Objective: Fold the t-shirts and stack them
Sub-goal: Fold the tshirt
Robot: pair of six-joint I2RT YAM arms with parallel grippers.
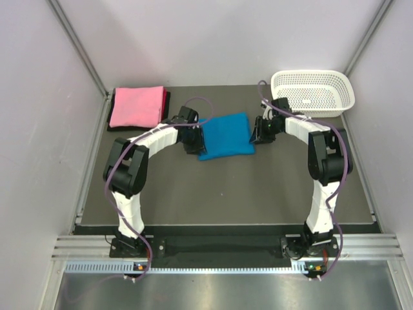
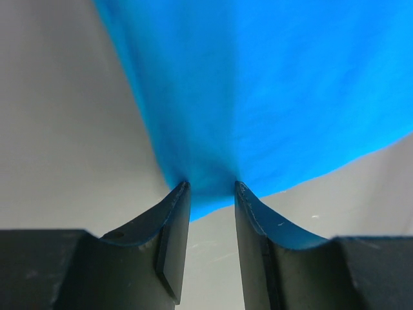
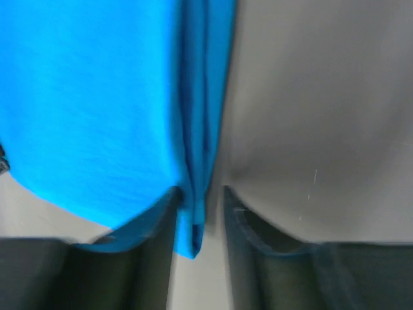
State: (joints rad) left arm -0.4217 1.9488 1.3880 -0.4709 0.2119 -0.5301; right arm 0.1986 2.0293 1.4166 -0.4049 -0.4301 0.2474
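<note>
Left end effector (image 2: 211, 188) hovers part open over the folded turquoise-blue cloth t-shirt (image 1: 224, 135) at 9 o'clock, likely for a two-sided lift. Right end effector (image 3: 199, 190) straddles its 3 o'clock edge; grip unclear.

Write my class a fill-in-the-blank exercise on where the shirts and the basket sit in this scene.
1. The ____ t-shirt lies folded on the dark t-shirt.
2. The white basket stands at the table's far ____ corner.
3. The left tool is over the blue t-shirt at its ____ edge.
Missing words: pink; right; left.
</note>
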